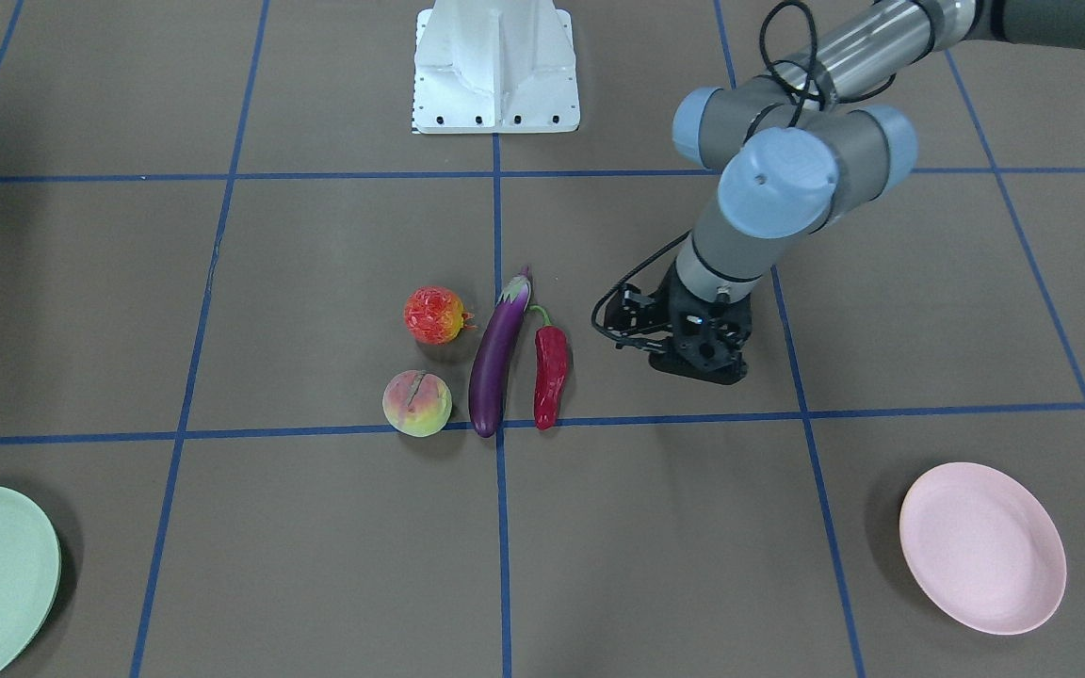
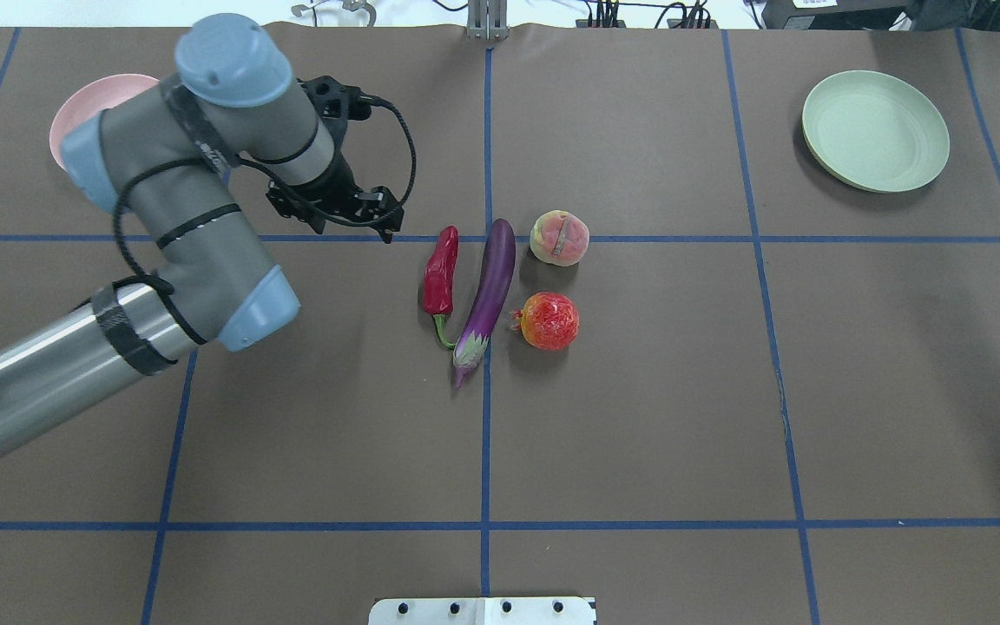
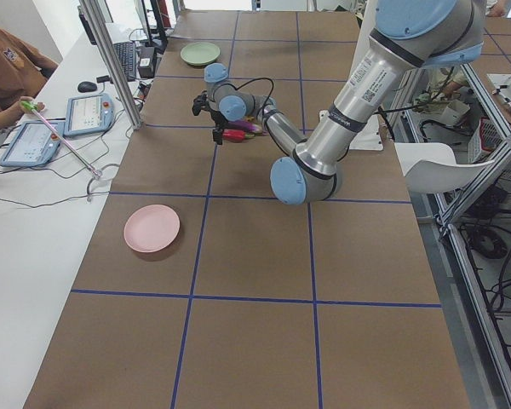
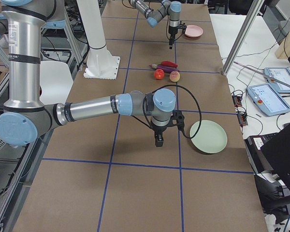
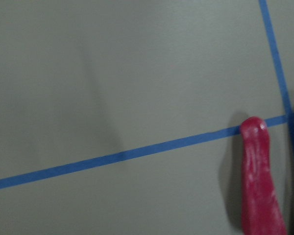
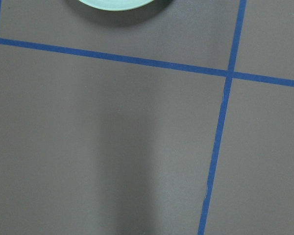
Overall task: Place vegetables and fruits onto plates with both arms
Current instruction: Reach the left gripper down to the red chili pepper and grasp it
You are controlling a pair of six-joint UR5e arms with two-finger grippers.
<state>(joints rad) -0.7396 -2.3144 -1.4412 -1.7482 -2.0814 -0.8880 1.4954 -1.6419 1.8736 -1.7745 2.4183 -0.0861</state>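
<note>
Near the table's middle, the chili pepper (image 1: 550,367) lies just beside the eggplant (image 1: 497,363). I cannot tell how wide the left gripper (image 1: 699,358) stands. It should descend over the pepper's middle, gripping across its width, clear of the eggplant.

The tabletop carries a brown cover (image 2: 639,417). Blue tape lines (image 2: 484,434) divide it into a grid of large squares running edge to edge.

A white base block (image 1: 495,71) stands at the middle of the robot-side edge.

A white bench (image 3: 34,230) runs along the opposite, operator-side edge. On it lie two tablets (image 3: 88,113) (image 3: 30,142), a mouse (image 3: 87,86), a keyboard (image 3: 124,60) and loose cables (image 3: 51,200). An aluminium post (image 3: 111,64) rises at that edge, between bench and tabletop.

A person (image 3: 4,64) in a brown top sits at the bench.
</note>
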